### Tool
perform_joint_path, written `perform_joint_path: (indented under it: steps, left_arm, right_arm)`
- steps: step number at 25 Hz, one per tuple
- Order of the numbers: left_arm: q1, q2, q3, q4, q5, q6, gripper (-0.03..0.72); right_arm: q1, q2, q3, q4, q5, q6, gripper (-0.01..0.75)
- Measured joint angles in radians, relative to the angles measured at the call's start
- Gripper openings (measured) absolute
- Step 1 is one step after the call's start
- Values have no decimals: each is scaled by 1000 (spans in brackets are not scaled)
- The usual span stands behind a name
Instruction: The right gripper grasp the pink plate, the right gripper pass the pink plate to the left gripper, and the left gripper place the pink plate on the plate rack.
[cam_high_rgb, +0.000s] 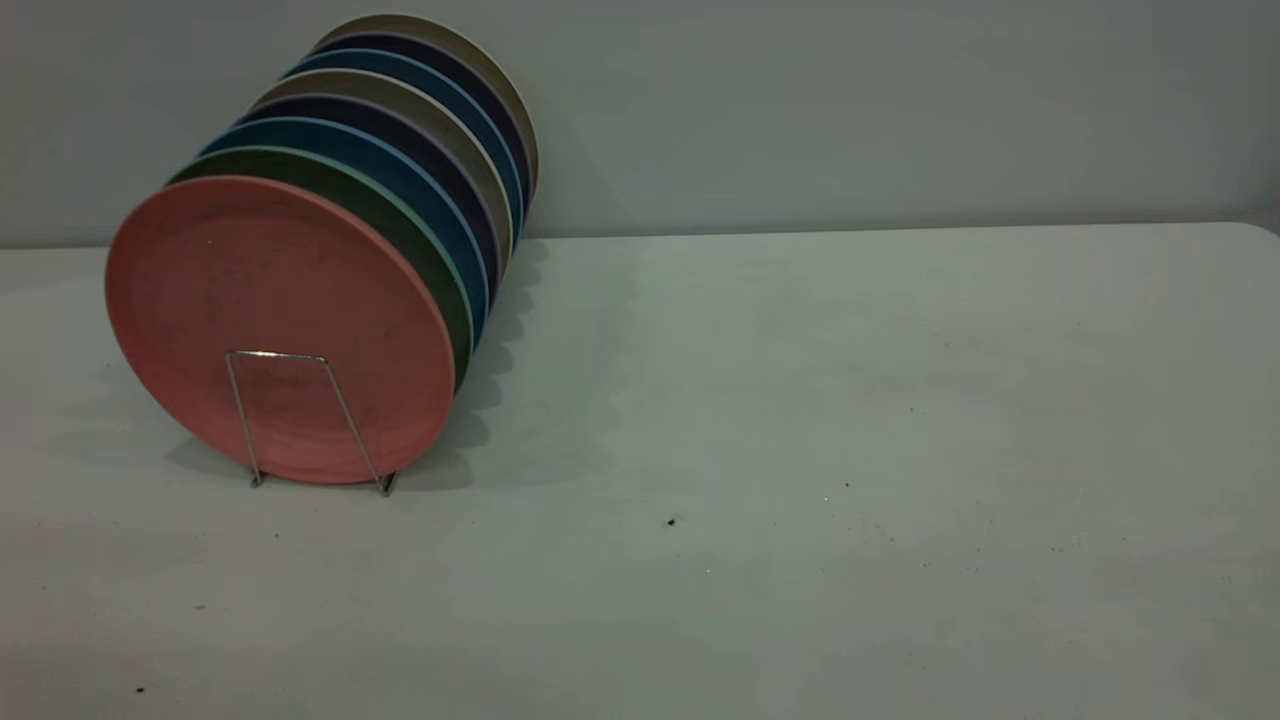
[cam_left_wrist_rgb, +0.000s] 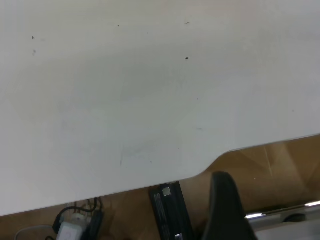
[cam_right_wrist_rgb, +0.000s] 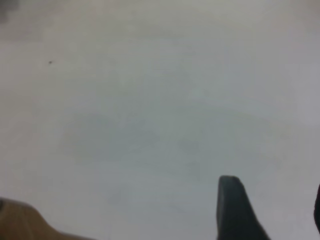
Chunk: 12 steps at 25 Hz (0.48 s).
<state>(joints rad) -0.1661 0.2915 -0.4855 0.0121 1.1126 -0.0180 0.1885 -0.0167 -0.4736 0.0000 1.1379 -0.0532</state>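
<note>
One pink plate (cam_high_rgb: 265, 320) stands on edge at the front of a row of plates, face to the exterior camera and leaning back against a green plate (cam_high_rgb: 425, 240), with blue, dark and beige plates behind it. The rack's (cam_high_rgb: 300, 415) front wire loop crosses its lower face, so it already sits in the rack at the tabletop's (cam_high_rgb: 800, 450) left side. Neither arm shows in the exterior view. The left claw (cam_left_wrist_rgb: 227, 210) hangs over the tabletop's edge, only one dark finger showing, so I cannot tell its spread. The right claw (cam_right_wrist_rgb: 272, 210) is over bare tabletop, its fingers standing apart, holding nothing. I judge the plate lies toward the left arm's side, and the task looks finished.
</note>
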Motion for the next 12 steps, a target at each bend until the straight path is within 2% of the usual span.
perform_joint_path:
  steps: [5,12]
  left_arm:
    - [14,-33,0,-1,0,0,495]
    - [155,-256,0,-1,4,0,495]
  right_arm:
    - [-46,0,0,7,0,0,393]
    - [-70,0,0,7,0,0,393]
